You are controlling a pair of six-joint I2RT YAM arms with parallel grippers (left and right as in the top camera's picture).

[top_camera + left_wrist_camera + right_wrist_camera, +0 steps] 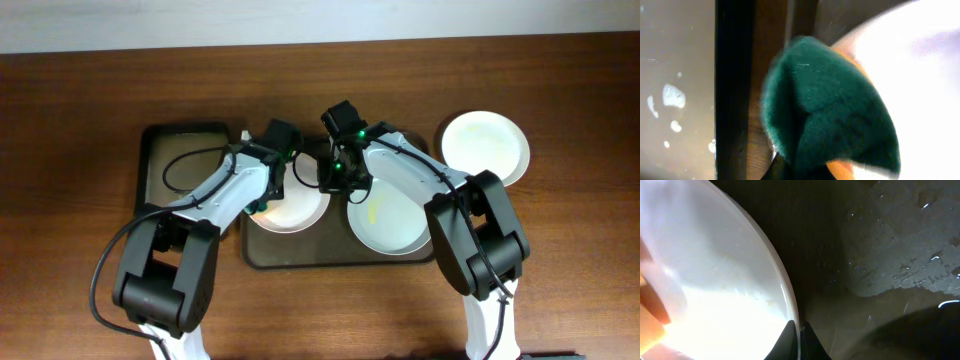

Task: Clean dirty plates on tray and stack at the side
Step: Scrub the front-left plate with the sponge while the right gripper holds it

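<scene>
The dark brown tray (300, 252) holds two white plates. My right gripper (335, 180) is shut on the right rim of the left plate (298, 210), with one finger on each side of the rim in the right wrist view (799, 330). My left gripper (266, 203) is shut on a green sponge (830, 110) with an orange underside and presses it on that plate's left edge (920, 75). The right plate (395, 225) has a yellow smear. A third plate (485, 145) lies on the table to the right of the tray.
A smaller black tray (180, 150) lies just left of the brown tray, with white droplets on it (672, 95). The brown tray's floor is wet (895, 255). The wooden table (560, 260) surrounds both trays.
</scene>
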